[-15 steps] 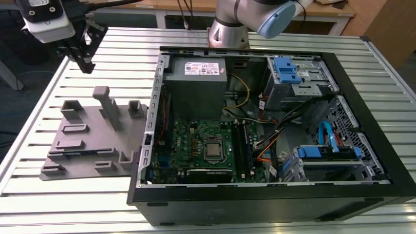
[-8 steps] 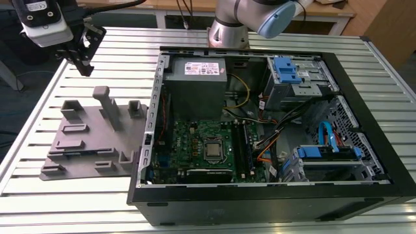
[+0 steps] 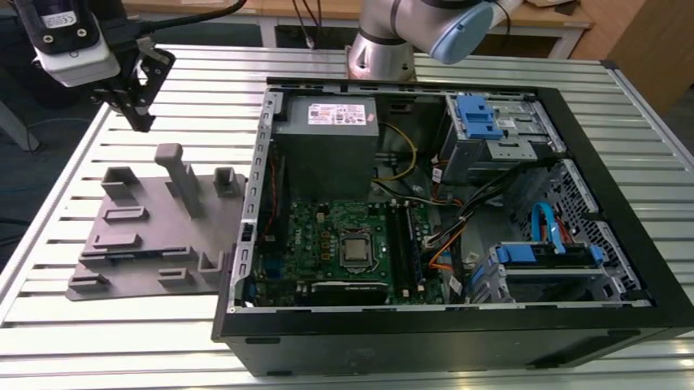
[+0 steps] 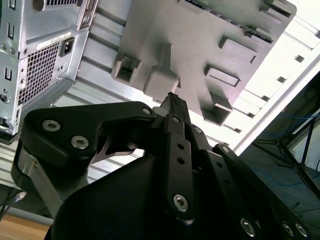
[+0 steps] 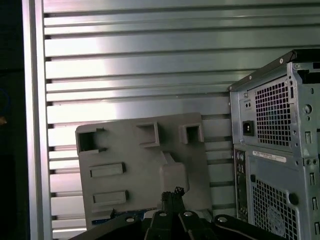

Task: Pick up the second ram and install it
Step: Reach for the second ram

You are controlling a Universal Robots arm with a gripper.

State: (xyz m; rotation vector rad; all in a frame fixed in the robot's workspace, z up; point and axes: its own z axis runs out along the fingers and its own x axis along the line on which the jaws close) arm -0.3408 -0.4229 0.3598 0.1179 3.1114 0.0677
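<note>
Your gripper hung above the gray tray. Its fingers were pressed together and held nothing. The second ram seemed to be the thin bluish strip in the tray's pair of slotted holders, but I couldn't be sure. If you went down shut, you could bump the tray's tall post or knock the ram away. I counted one gripper, one tray, one post, one ram and one computer case beside the tray.

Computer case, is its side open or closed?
Open: the computer case lies with its side panel off, motherboard exposed in the exterior view.
</note>
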